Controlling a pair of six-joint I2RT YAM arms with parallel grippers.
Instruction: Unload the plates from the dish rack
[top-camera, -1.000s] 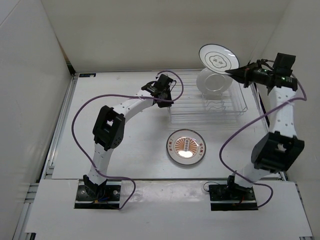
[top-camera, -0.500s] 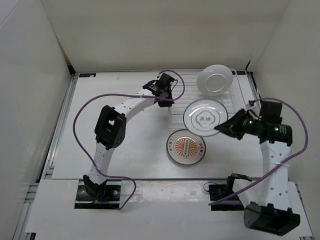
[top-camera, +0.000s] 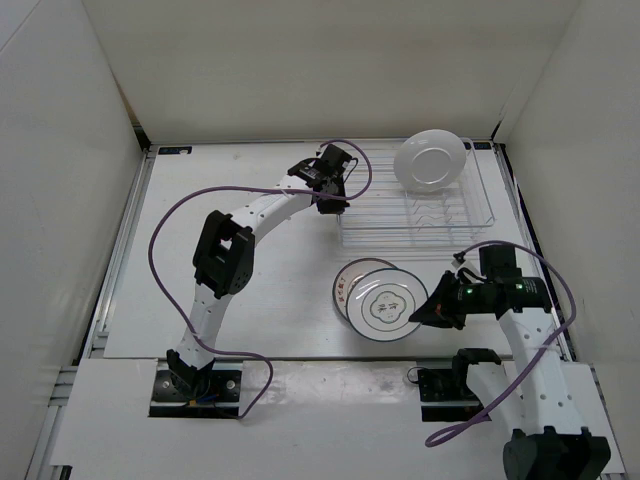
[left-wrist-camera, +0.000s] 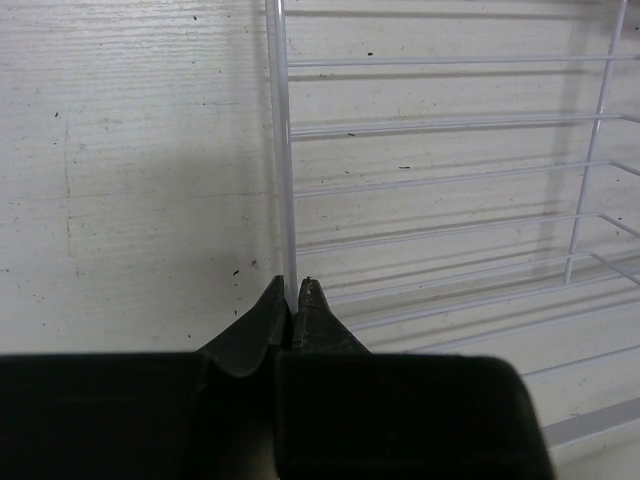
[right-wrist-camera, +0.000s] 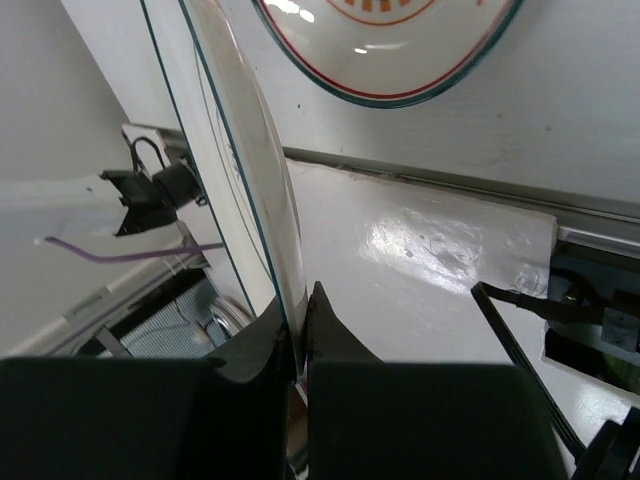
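White walls enclose a white table on three sides, with two white robot arms bolted at its near edge. A white wire rack sits toward the far right corner of the table. One white plate stands in the rack at its far end, leaning, with its plain side facing the overhead camera.

An orange plate with a sunburst centre lies flat on the table close to the near edge, right of the middle. Over its right part, as seen from above, is a grey-rimmed plate, face up and tilted. Whether the two plates touch cannot be told.

The right arm reaches in from the right side of the table. Its jaws are closed on the right rim of the grey-rimmed plate. In the right wrist view that rim runs edge-on between them, with the orange plate beyond.

The left arm stretches to the left end of the rack. In its wrist view the jaws are pinched closed on a thin wire at the left edge of the rack, above the bare table.
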